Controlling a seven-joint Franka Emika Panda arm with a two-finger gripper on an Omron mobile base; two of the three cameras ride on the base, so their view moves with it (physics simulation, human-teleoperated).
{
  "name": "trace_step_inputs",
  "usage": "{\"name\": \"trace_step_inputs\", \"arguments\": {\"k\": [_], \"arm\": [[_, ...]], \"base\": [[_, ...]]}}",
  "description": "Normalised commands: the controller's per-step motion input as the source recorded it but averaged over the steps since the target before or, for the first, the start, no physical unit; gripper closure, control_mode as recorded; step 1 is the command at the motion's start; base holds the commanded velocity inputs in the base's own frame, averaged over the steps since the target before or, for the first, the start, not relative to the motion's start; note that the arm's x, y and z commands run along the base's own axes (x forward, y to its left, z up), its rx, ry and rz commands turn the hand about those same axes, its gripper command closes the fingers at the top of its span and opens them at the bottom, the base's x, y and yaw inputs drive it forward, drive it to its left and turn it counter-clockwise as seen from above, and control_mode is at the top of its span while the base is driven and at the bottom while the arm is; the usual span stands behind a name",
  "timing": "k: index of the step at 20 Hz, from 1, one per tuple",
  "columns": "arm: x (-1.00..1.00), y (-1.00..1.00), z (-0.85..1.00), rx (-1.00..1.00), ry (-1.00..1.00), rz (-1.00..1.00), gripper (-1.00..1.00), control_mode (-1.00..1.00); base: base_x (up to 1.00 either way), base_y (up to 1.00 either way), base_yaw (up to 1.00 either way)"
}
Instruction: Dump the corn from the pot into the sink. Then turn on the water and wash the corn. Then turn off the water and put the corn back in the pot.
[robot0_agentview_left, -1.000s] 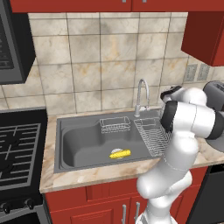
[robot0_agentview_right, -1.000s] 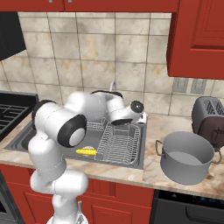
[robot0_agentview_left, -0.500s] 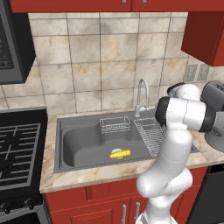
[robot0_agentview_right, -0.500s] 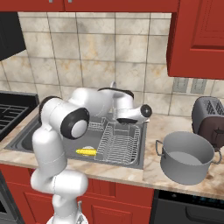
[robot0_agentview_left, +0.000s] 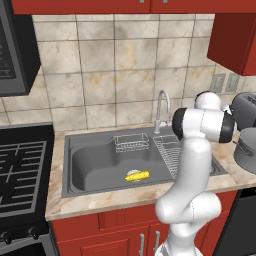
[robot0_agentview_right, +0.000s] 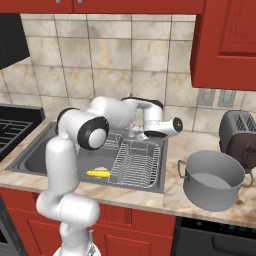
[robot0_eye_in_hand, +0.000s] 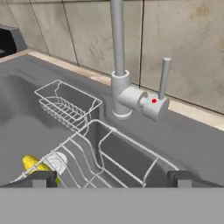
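Lying in sink (robot0_agentview_left: 75, 165): 1 corn (robot0_agentview_left: 136, 176); 1 pot (robot0_agentview_right: 212, 179) on counter.

Arm has swung right, toward the tap (robot0_eye_in_hand: 131, 94)

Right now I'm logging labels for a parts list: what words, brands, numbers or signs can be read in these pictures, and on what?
No readable text: no word, brand or number shows on any surface.
The only mark is a small red dot on the tap, at the base of its lever; it carries no lettering.
The pot, toaster and stove are bare of lettering.
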Motion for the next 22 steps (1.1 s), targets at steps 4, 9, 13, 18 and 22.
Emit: {"name": "trace_step_inputs", "arguments": {"k": [4, 9, 13, 18, 22], "arm": [[0.01, -0.14, 0.02, 0.09, -0.14, 0.32, -1.0, -1.0], [0.0, -0.02, 0.0, 0.12, -0.15, 0.37, -1.0, -1.0], [0.0, 0.02, 0.0, 0.04, -0.14, 0.38, -1.0, -1.0], [0.14, 0.02, 0.03, 0.0, -0.09, 0.36, -1.0, -1.0], [0.2, 0.08, 0.0, 0.0, -0.03, 0.28, -1.0, -1.0]], "base": [[0.0, 0.0, 0.0], [0.0, 0.0, 0.0], [0.0, 0.0, 0.0], [0.0, 0.0, 0.0], [0.0, 0.0, 0.0]]}}
